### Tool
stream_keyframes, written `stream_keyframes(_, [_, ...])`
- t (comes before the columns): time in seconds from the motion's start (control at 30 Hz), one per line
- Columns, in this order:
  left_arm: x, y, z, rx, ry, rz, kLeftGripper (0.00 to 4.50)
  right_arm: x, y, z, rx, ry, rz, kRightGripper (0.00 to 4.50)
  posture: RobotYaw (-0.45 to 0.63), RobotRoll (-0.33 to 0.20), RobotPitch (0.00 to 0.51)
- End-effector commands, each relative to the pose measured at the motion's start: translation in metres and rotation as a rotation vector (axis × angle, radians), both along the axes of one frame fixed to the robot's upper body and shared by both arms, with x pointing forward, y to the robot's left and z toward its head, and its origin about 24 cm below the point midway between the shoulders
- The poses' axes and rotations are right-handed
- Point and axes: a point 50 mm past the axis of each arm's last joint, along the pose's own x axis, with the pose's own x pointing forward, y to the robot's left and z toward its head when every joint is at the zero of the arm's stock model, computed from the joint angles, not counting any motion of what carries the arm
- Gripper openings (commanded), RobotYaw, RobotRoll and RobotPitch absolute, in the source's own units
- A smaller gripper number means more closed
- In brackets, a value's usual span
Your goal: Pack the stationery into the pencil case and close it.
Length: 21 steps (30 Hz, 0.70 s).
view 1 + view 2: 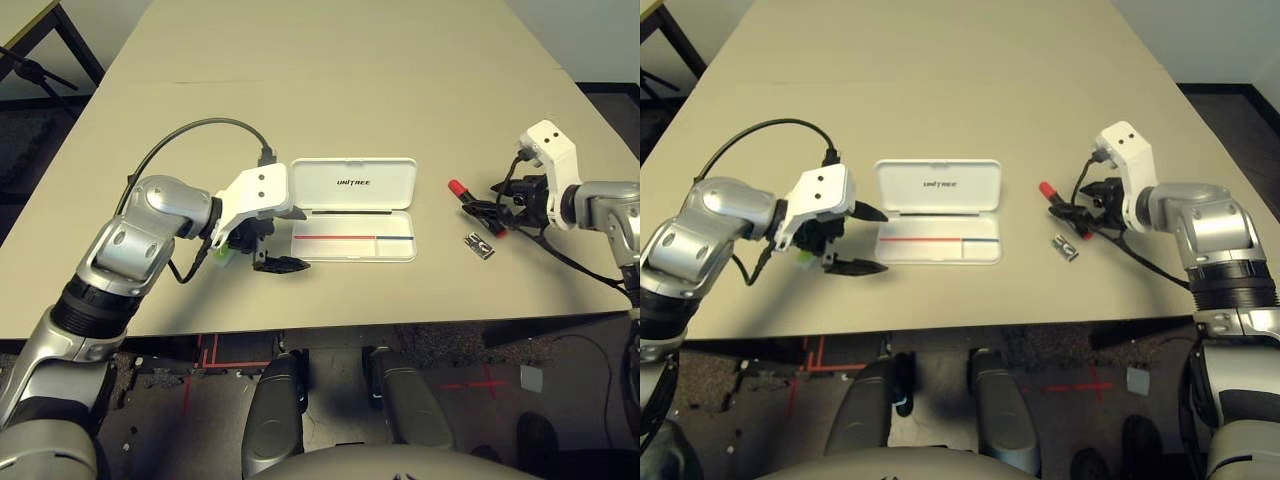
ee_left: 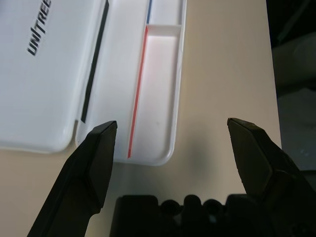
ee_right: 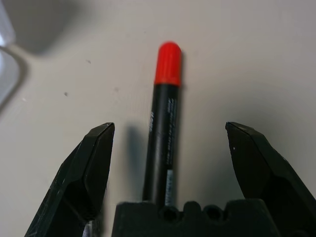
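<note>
The flat white hard-plastic hinged pencil case (image 1: 354,208) is seen lying open near the middle of the beige desk (image 1: 330,90), its lettered lid folded back away from the robot and its tray, marked with a red and a blue stripe, left empty.

To the robot's right of the case, well apart from it, the black-bodied marker with a red cap (image 3: 163,123) is found flat on the desk. The right gripper (image 3: 168,143) is held over it with its jaws spread wide and nothing held; the marker's long axis runs straight out between them, cap end pointing toward the case, and the body is bracketed by a finger on either side with bare desk in both gaps. A closing of the jaws across the barrel is judged to be what the coming move turns on. The right arm is clearly the nearer one.

Just beside the marker, nearer the robot, the small black-and-silver clip-like piece (image 1: 480,245) is left on the desk, close enough to be nudged.

The left gripper (image 2: 170,148) is held at the case's left end, jaws wide apart and empty, with a light-green stick-shaped pen (image 1: 222,251) partly hidden beneath the wrist.

Open desk is left between marker and case for the carry.
</note>
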Motion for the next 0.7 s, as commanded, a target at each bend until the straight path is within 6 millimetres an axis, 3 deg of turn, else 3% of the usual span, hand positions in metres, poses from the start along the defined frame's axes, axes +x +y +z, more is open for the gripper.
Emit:
stream_keyframes(0.03, [-0.004,0.004,0.002,-0.006,-0.002,0.002,4.49,0.002,0.001,-0.007,-0.023,0.028,-0.015,4.5,-0.05,0.0,0.181])
stream_keyframes(0.23, [-0.006,0.005,0.0,-0.012,0.007,0.006,4.49,0.003,0.005,-0.019,-0.038,0.062,-0.009,4.5,-0.05,0.0,0.182])
stream_keyframes(0.3, [-0.006,0.005,0.0,-0.014,0.007,0.012,4.5,0.004,0.007,-0.022,-0.036,0.073,-0.008,4.12,-0.05,0.0,0.182])
stream_keyframes(0.4, [-0.006,0.007,0.001,-0.013,0.003,0.016,4.5,0.004,0.01,-0.026,-0.037,0.084,-0.001,3.19,-0.05,0.0,0.181])
stream_keyframes(0.63, [-0.005,0.011,0.003,-0.011,-0.003,0.031,4.5,0.005,0.014,-0.022,-0.029,0.076,0.023,0.55,-0.04,0.0,0.183])
stream_keyframes(0.7, [-0.005,0.011,0.003,-0.01,-0.01,0.027,4.5,0.004,0.014,-0.016,-0.025,0.061,0.053,0.51,-0.04,0.0,0.185])
